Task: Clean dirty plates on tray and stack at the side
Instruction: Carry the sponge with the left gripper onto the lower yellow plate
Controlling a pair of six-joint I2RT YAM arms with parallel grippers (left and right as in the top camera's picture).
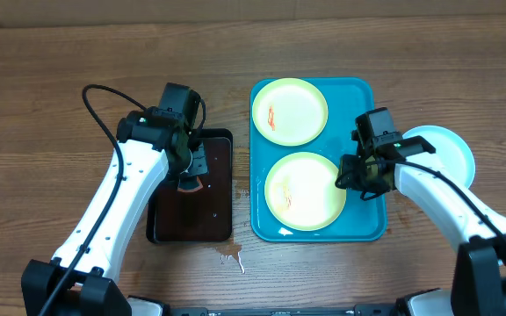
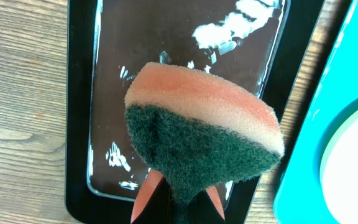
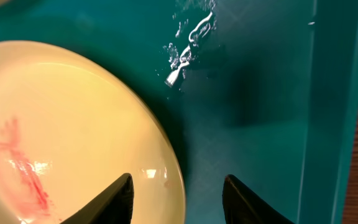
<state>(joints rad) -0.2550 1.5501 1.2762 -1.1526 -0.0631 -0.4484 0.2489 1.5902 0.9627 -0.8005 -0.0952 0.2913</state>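
Observation:
Two pale yellow-green plates lie on the turquoise tray (image 1: 358, 96): the far one (image 1: 289, 111) and the near one (image 1: 304, 190), both with red-orange smears. A white plate with a light-blue rim (image 1: 451, 151) rests on the table right of the tray. My right gripper (image 1: 358, 175) is open and straddles the near plate's right rim (image 3: 160, 155), one finger over the plate, one over the tray (image 3: 260, 99). My left gripper (image 1: 187, 171) is shut on an orange-and-green sponge (image 2: 204, 134) held over the black tray (image 2: 79, 124).
The black tray (image 1: 161, 224) holds shiny water and sits left of the turquoise tray. A small puddle (image 1: 229, 258) lies on the wood table near its front corner. Water drops (image 3: 188, 43) sit on the turquoise tray floor.

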